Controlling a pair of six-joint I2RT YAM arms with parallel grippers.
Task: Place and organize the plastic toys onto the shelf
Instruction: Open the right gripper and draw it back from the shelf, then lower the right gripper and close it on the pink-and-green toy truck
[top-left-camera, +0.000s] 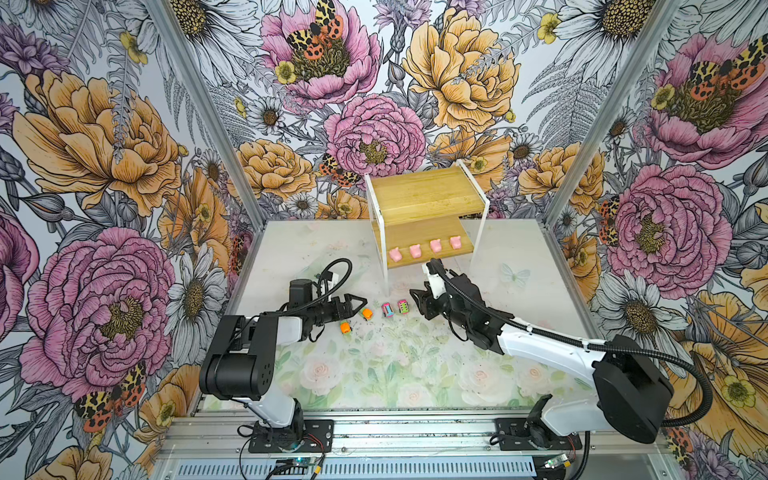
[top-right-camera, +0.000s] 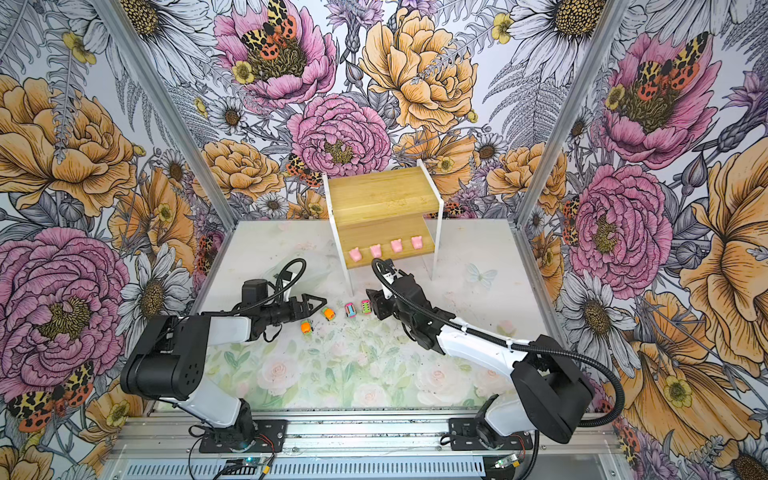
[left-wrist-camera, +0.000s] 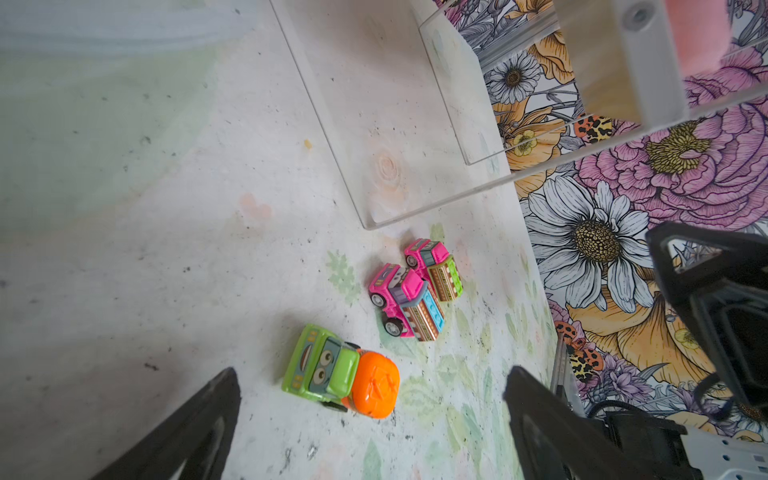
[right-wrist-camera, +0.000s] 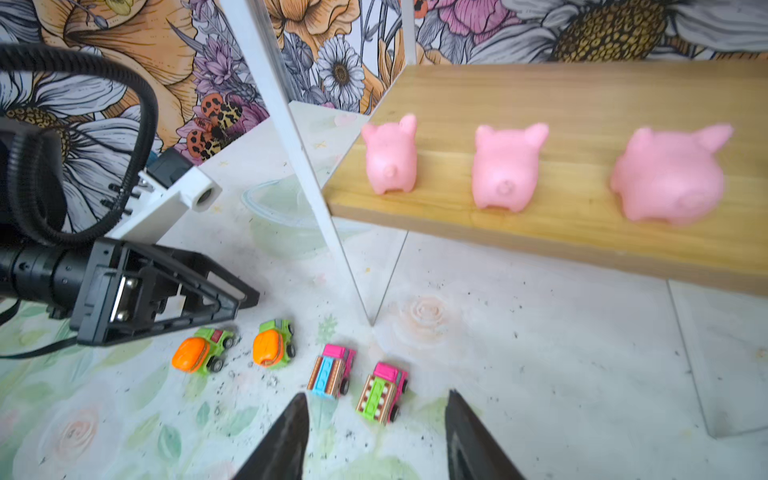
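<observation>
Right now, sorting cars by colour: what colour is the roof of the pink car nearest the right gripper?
Green roof; best seen in the right wrist view.

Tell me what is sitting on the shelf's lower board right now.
Four pink pigs stand in a row along the front of the lower board. Its rear strip lies under the upper board, so the top views cannot show it.

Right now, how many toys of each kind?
Pale pink plastic pig figures: 4, on the lower board of the bamboo shelf
Orange-and-green plastic cars: 2, on the table
Pink plastic cars with turquoise or green tops: 2, on the table
Total: 8
</observation>
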